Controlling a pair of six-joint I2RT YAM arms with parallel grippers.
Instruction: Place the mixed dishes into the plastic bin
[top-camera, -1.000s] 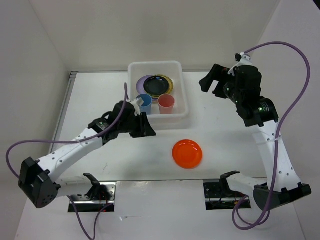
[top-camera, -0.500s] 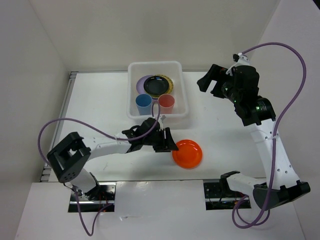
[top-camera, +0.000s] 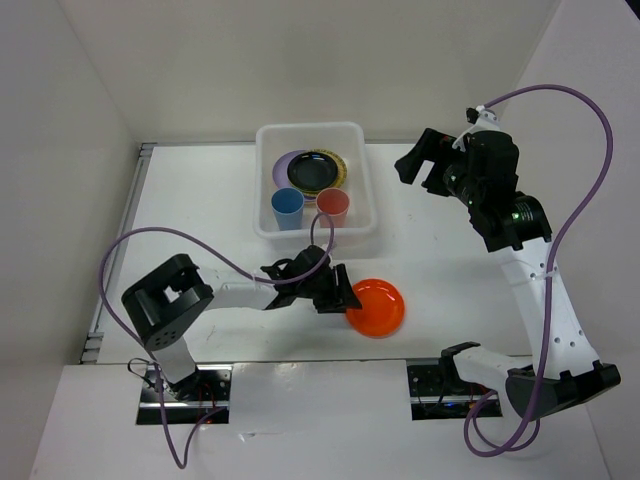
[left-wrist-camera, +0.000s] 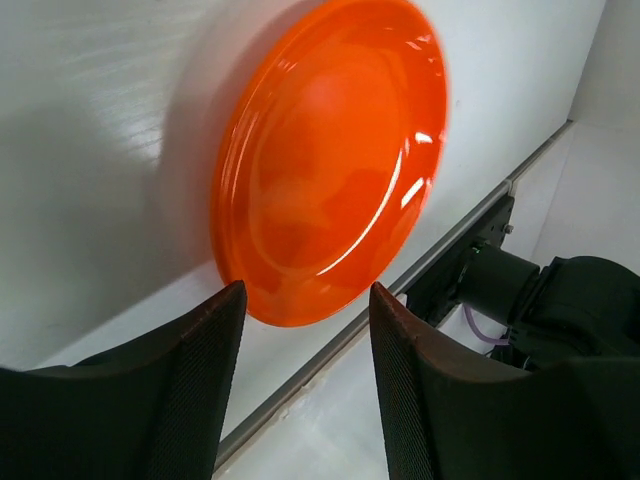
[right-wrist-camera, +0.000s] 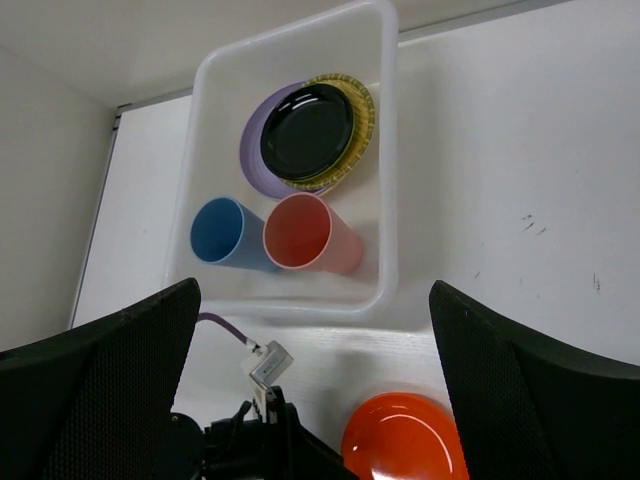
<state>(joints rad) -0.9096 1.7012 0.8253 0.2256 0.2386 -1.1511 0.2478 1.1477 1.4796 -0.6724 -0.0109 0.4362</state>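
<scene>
Nearly finished: cups (top-camera: 287, 208) and plates (top-camera: 313, 170) sat in the plastic bin (top-camera: 310, 131); only the orange plate (top-camera: 377, 307) lay outside, my left fingers (left-wrist-camera: 190, 400) parted, right fingers (right-wrist-camera: 100, 370) wide.

Bright, even, diffuse light. White glare spots on orange plate (left-wrist-camera: 330, 170); soft grey shadow left of it. Focus sharp.

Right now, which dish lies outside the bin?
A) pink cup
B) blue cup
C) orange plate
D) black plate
C: the orange plate lies alone on the near side of the bin, while the black plate, blue cup and pink cup sit inside it.
</scene>
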